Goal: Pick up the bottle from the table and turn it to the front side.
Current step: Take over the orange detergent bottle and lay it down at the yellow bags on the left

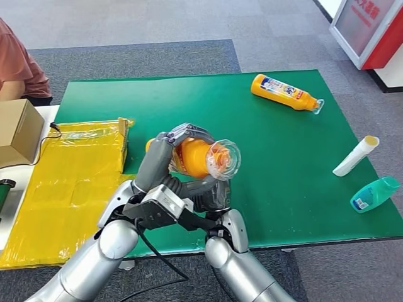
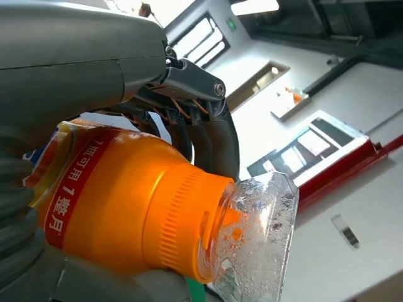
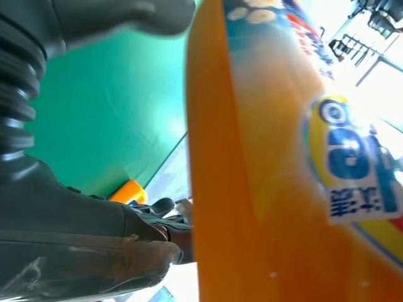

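The orange bottle (image 1: pixel 197 157) is hanging lying sideways above the near edge of the green table (image 1: pixel 285 189), its clear cap (image 1: pixel 224 160) pointing to the right. As a judgement, it is risking a slip while being turned: the smooth plastic is sitting between two hands, and if one is loosening before the other is gripping firmly, the bottle could be dropping onto the table. The left hand (image 1: pixel 164 157) is wrapping its fingers (image 2: pixel 204 135) over the bottle's body. The right hand (image 1: pixel 209 195) is cupping it from underneath, fingers curled against it, not spread.
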